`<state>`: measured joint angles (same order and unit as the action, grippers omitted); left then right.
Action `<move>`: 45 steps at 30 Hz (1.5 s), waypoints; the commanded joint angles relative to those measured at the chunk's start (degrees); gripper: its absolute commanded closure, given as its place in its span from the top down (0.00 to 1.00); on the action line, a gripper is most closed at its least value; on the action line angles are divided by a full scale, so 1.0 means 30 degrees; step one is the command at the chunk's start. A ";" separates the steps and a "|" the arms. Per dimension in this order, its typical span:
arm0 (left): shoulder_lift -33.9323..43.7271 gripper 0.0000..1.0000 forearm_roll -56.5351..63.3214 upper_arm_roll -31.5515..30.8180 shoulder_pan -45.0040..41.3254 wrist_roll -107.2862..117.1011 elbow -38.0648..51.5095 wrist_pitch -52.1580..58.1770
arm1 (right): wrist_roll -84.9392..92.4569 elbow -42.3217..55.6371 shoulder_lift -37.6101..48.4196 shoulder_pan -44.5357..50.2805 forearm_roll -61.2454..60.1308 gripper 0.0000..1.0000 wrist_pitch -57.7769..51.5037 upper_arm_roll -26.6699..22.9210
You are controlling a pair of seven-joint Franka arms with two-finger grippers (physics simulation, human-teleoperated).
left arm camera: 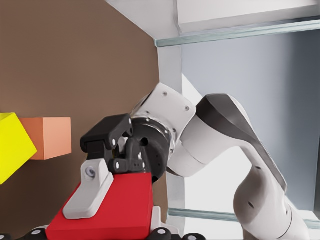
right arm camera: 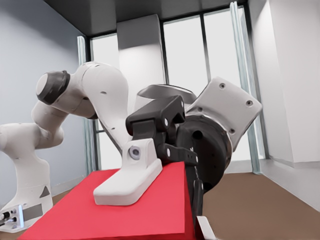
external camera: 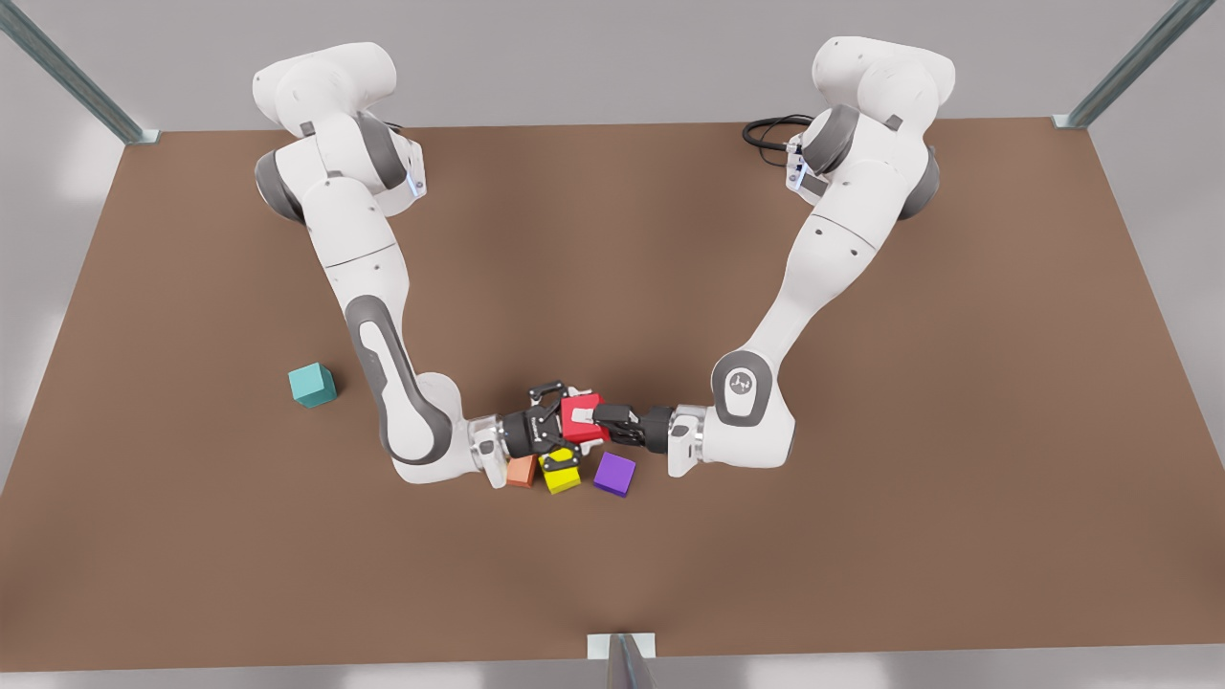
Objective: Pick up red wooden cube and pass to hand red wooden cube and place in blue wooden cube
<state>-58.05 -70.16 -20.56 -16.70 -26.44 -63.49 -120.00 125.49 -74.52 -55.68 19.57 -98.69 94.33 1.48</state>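
As left gripper (external camera: 603,418), right gripper (external camera: 567,423) clamp it, red wooden cube (external camera: 582,411)

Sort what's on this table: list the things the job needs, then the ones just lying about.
Job: red wooden cube, gripped between the left hand and the right hand; blue wooden cube, standing apart.
Lying about: orange cube, yellow cube, purple cube.
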 commanded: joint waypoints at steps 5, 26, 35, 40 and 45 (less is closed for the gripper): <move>0.0042 1.00 -0.0169 -0.0003 0.0002 -0.0502 0.0010 -0.0021 | 0.0183 -0.0004 0.0072 -0.0107 -0.0062 0.60 0.0079 0.0033; 1.5980 1.00 2.3767 0.3923 0.3840 0.9225 -0.7375 1.6063 | -0.8225 -0.8641 0.2445 0.9907 1.7838 0.61 0.1866 -2.3225; 1.5423 1.00 2.3708 0.3923 0.3986 0.9254 -0.7285 1.5594 | -0.6204 -1.5178 0.2445 1.3779 1.7487 0.62 0.6259 -2.5807; 1.5452 1.00 2.3708 0.3923 0.3957 0.9254 -0.7372 1.5741 | -0.5618 -1.6438 0.2416 1.4130 1.7195 0.62 0.7989 -2.5836; 1.5423 1.00 2.3708 0.3923 0.3957 0.9254 -0.7578 1.5565 | -0.4710 -1.7084 0.2241 1.4365 1.6081 0.62 0.9015 -2.5749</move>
<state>-11.84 0.94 -8.77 -4.83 -1.76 -86.17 -73.32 110.19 -125.65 -48.94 62.65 -48.91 116.93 -75.77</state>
